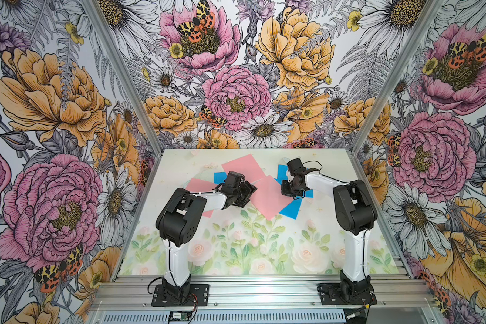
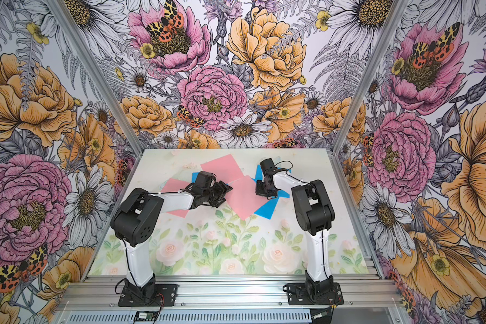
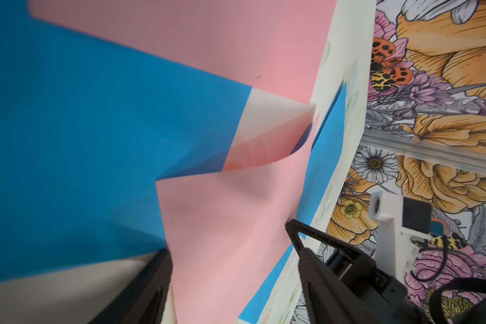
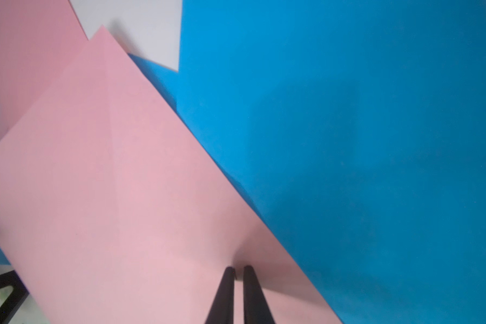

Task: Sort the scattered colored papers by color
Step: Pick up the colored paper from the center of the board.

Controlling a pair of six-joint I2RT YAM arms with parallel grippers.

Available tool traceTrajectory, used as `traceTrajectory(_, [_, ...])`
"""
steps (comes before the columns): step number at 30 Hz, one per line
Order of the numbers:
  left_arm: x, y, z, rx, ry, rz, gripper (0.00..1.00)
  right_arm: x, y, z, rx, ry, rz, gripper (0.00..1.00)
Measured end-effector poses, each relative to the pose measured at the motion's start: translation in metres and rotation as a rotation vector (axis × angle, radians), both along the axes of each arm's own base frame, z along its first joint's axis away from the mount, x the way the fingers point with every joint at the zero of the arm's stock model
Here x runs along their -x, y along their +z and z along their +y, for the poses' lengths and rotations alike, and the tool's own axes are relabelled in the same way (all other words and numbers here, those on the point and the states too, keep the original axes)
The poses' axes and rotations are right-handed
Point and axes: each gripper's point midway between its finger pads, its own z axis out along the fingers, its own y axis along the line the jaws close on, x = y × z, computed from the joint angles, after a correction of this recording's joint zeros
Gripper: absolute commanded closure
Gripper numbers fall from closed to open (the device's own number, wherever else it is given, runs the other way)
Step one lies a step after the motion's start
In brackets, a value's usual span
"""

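Pink and blue colored papers lie overlapping at the back of the table. In both top views the middle pink sheet [image 1: 270, 200] [image 2: 243, 200] lies between my two grippers. My left gripper [image 1: 250, 192] [image 3: 227, 238] is open, with that pink sheet [image 3: 230, 224] between its fingers [image 3: 317, 269]. One corner of a pink sheet curls up [image 3: 275, 126] over a blue sheet [image 3: 82, 140]. My right gripper [image 1: 286, 188] [image 4: 238, 268] is shut, its tips touching the pink sheet [image 4: 124, 182] near its edge beside a blue sheet [image 4: 362, 126]. Another pink sheet [image 1: 243, 167] lies further back.
A third pink sheet [image 1: 198, 186] lies partly under my left arm. Blue sheets show at the right [image 1: 291, 209] and behind my right gripper [image 1: 281, 169]. Floral walls with metal posts close in the table [image 1: 236, 252] on three sides.
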Motion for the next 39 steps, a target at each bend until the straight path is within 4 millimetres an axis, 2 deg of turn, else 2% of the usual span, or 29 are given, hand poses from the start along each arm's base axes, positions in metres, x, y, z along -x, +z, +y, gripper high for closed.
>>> traceTrajectory(4, [-0.012, 0.01, -0.005, -0.251, -0.122, -0.033, 0.24, 0.0, 0.0, 0.0, 0.001, 0.004, -0.001, 0.89])
traceTrajectory(8, [-0.025, 0.025, -0.017, -0.403, -0.238, -0.083, 0.24, 0.0, 0.0, 0.0, 0.001, 0.007, -0.001, 0.89])
traceTrajectory(10, [-0.025, 0.021, -0.014, -0.467, -0.278, -0.074, 0.24, 0.0, 0.0, 0.0, 0.001, 0.007, -0.001, 0.89])
traceTrajectory(16, [-0.012, -0.012, 0.011, -0.638, -0.346, 0.032, 0.24, 0.0, 0.0, 0.0, 0.0, 0.007, -0.002, 0.89])
traceTrajectory(26, [-0.011, -0.017, 0.032, -0.808, -0.405, 0.05, 0.24, -0.001, 0.0, 0.001, -0.005, 0.018, -0.011, 0.89])
traceTrajectory(39, [-0.025, -0.017, 0.02, -0.808, -0.423, 0.041, 0.24, 0.0, 0.0, 0.001, -0.012, 0.019, -0.015, 0.89])
